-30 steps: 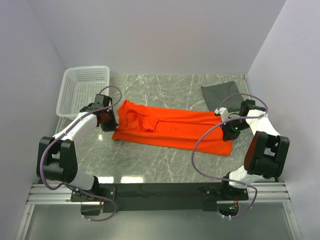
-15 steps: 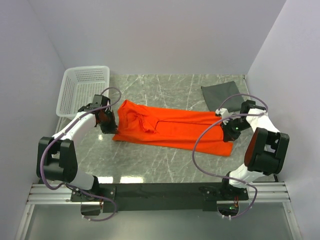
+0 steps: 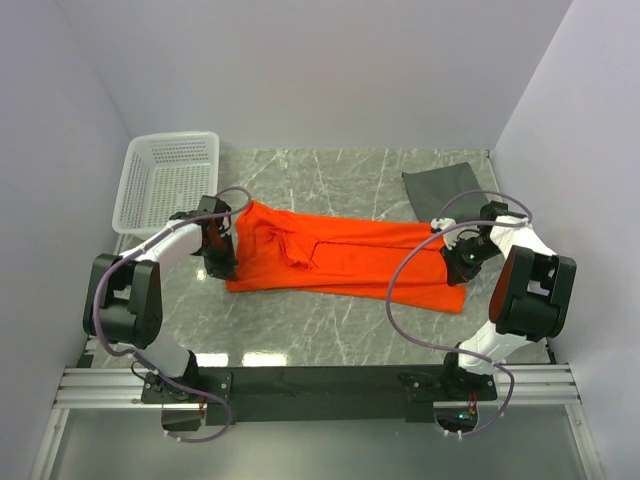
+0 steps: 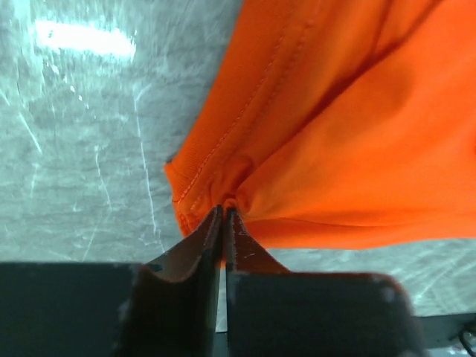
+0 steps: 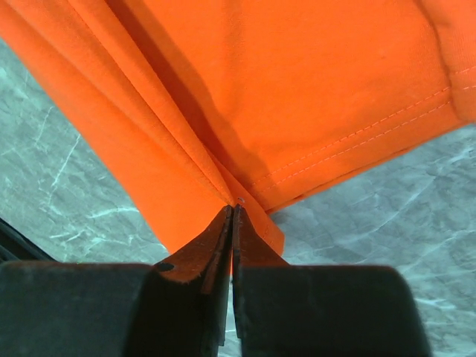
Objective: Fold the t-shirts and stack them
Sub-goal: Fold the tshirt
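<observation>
The bright orange t-shirt (image 3: pixel 340 258) lies stretched out left to right on the marble table, folded lengthwise into a long strip. My left gripper (image 3: pixel 222 262) is shut on its left end, where the orange cloth (image 4: pixel 335 126) bunches between the fingertips (image 4: pixel 212 223). At the strip's right end my right gripper (image 3: pixel 462 258) is pinched shut on the hemmed corner of the orange cloth (image 5: pixel 297 97). The dark grey t-shirt (image 3: pixel 442 188) lies folded at the back right, apart from both grippers.
A white lattice basket (image 3: pixel 168 180) stands at the back left, just behind my left arm. Walls close in the table at the left, back and right. The arm bases sit on the rail (image 3: pixel 320 385) at the near edge.
My left gripper has moved slightly toward the near edge with the shirt's left end, and the strip is about as long as before. The right gripper has shifted slightly.
</observation>
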`<control>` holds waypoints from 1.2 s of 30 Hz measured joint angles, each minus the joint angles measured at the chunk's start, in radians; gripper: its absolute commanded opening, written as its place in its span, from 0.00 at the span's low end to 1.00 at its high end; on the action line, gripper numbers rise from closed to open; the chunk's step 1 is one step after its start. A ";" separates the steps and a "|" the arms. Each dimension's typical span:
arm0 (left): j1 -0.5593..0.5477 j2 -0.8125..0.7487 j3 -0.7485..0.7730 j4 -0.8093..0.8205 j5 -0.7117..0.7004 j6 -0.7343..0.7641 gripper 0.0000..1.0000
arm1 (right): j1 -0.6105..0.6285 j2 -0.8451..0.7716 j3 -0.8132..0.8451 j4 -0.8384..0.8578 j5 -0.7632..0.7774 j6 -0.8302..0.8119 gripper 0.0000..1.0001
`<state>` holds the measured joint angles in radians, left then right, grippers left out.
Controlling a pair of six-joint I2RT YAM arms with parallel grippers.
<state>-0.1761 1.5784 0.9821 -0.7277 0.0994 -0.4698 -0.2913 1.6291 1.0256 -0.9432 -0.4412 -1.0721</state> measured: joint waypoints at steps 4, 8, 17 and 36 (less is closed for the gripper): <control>-0.019 0.007 0.000 -0.019 -0.043 -0.011 0.37 | 0.001 -0.002 0.000 -0.001 -0.005 0.005 0.34; -0.020 -0.021 0.000 -0.019 -0.085 -0.023 0.51 | 0.030 -0.047 0.000 -0.002 -0.011 0.014 0.38; -0.019 -0.300 -0.001 0.035 -0.135 -0.039 0.69 | 0.430 -0.179 0.000 0.086 -0.052 0.122 0.44; -0.002 -0.988 -0.236 0.186 -0.200 -0.095 0.92 | 1.178 0.356 0.444 0.490 0.352 0.529 0.55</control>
<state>-0.1783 0.5903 0.7460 -0.5419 -0.1005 -0.5648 0.8871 1.9846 1.4696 -0.4530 -0.0891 -0.5434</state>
